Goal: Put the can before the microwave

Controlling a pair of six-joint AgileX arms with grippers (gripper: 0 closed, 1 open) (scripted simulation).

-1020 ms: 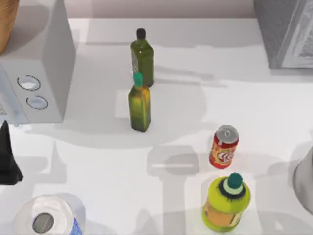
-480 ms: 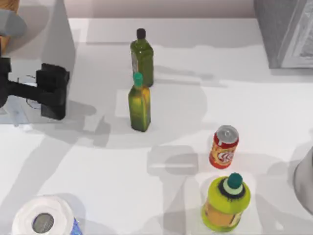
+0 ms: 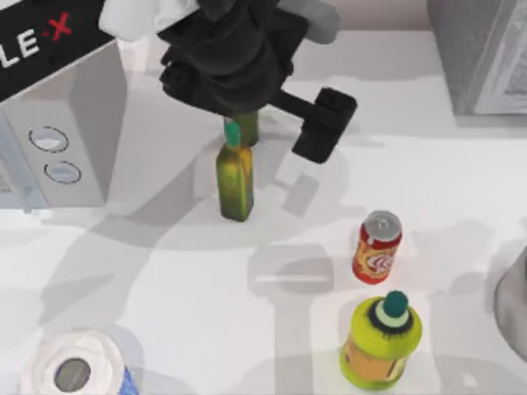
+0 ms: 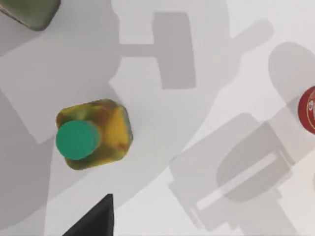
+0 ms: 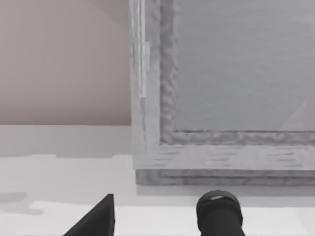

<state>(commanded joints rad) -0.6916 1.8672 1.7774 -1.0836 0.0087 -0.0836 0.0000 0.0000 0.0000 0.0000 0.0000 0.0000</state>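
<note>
One can point(image 3: 377, 247) | one microwave point(image 3: 62, 136) | three bottles | one paper roll point(image 3: 74, 372)

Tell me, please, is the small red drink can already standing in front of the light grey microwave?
No, the small red drink can stands right of centre beside the yellow-green bottle, far from the light grey microwave.

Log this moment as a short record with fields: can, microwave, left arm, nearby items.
can: upright, right of table centre, not held
microwave: at the table's left edge, dials facing the front
left gripper: over the table's middle, above and left of the can, apart from it
nearest to can: yellow-green bottle with teal cap, just in front
other items: green-capped bottle, paper roll
task state: can not yet moved
</note>
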